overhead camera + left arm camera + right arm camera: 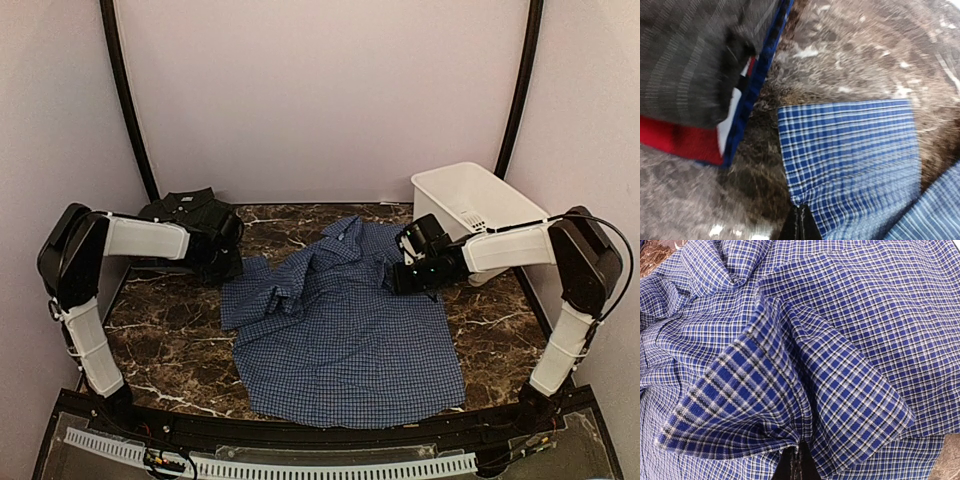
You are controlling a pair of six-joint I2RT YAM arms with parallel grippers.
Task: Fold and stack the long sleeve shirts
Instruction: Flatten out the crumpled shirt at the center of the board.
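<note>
On the blue shirt (340, 330), left hand (799, 220) and right hand (794, 457) pinch folds; left wrist alone shows, seemingly, a red shirt (680, 139)

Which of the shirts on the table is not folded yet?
The blue checked shirt, spread out and rumpled in the middle of the table. The dark shirt and the red shirt under it lie in a compact stack at the back left.

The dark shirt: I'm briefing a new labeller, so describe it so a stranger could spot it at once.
On the marble table, look to the far left corner, just beyond the left arm. A dark shirt lies folded there, collar showing. Unlike the blue checked shirt spread crumpled across the middle, it is blackish and neatly folded.
</note>
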